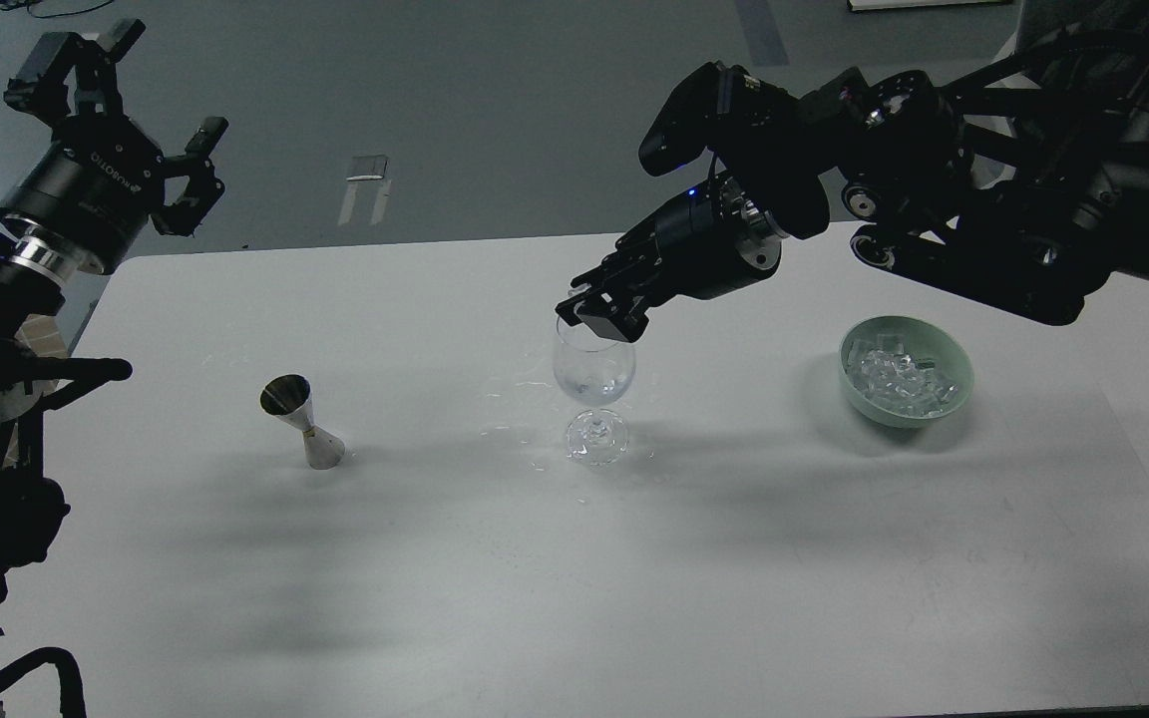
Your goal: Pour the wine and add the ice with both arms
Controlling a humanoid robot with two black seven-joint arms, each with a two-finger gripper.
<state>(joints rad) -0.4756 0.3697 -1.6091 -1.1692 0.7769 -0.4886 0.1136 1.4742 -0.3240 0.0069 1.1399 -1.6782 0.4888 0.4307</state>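
Note:
A clear stemmed wine glass [592,371] stands at the middle of the white table [495,578]. My right gripper [596,313] hangs right over the glass's rim with its fingers drawn together; a piece of clear ice shows between them. A pile of clear ice [900,375] lies in a pale green bowl [856,391] to the right of the glass. A steel jigger [301,421] stands tilted to the left of the glass. My left gripper [121,95] is open and empty, raised beyond the table's far left corner.
The right arm's thick black links [983,229] reach over the table's far right part, above the bowl. Small wet spots [510,429] lie on the table around the glass's foot. The grey floor [435,110] lies beyond the far edge.

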